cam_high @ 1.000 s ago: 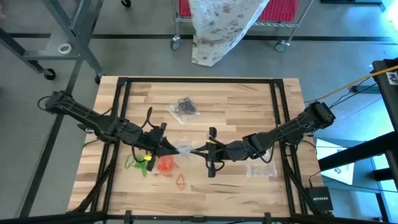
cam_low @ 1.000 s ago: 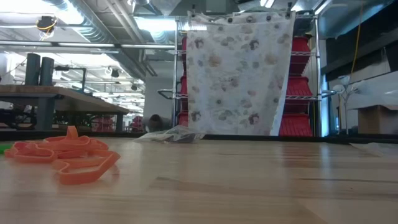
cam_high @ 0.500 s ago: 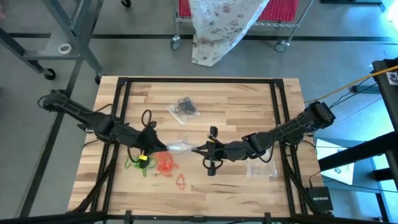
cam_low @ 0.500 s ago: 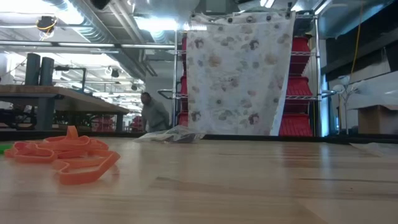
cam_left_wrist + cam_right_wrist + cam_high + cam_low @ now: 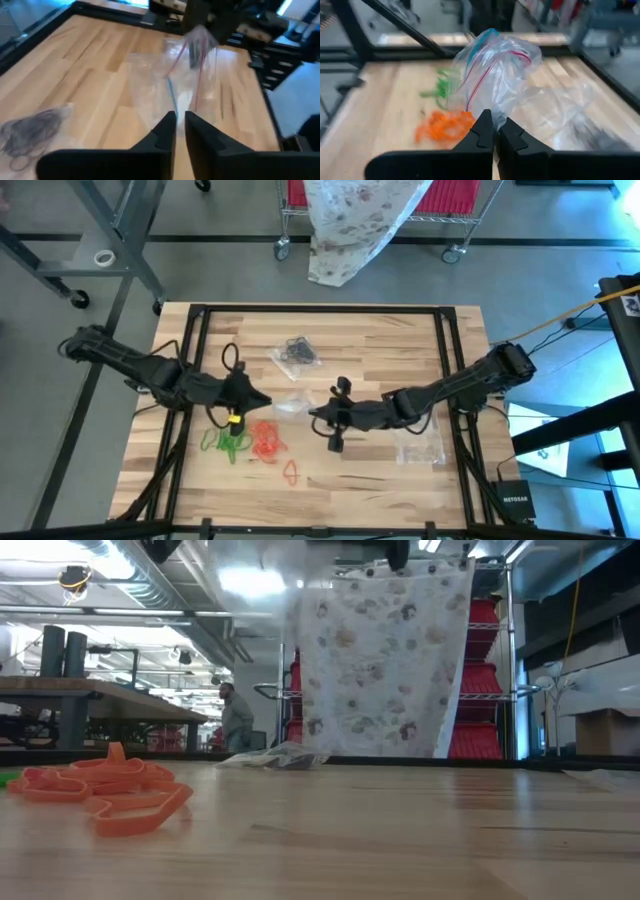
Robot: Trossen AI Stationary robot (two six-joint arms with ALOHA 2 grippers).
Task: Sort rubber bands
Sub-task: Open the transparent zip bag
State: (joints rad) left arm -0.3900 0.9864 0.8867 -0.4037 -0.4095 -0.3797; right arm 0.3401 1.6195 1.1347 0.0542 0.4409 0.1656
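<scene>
My right gripper (image 5: 313,413) is shut on a clear zip bag (image 5: 291,405) and holds it above the middle of the table. My left gripper (image 5: 266,402) points at the bag from the table's left. Its fingers (image 5: 167,125) stand a narrow gap apart, with the bag's blue strip (image 5: 170,92) right in front of them. Green rubber bands (image 5: 225,443) and orange rubber bands (image 5: 266,442) lie in two heaps on the wood below the left gripper. One orange band (image 5: 291,471) lies alone nearer the front. Black rubber bands (image 5: 297,352) lie inside another clear bag toward the far edge. My left gripper has the bag's blue-striped edge (image 5: 173,107) just at its fingertips; whether it touches the bag, I cannot tell. My right gripper pinches the bag's clear film (image 5: 492,111) between its two fingers. It comes from the table's right, slanting slightly down. The bag (image 5: 495,70) bulges out beyond the fingers, clear of the table.
A third clear bag (image 5: 420,448) lies flat under the right arm near the table's right side. The low view shows the orange bands (image 5: 100,790) close by. Behind the table stands a wire cart draped with a flowered cloth (image 5: 385,660), and a person (image 5: 236,720) stands far back.
My left gripper has drawn back toward the table's left and a little toward the far edge. My right gripper has shifted slightly toward the far edge with the bag, which stays lifted clear. The heaps on the table have not moved.
</scene>
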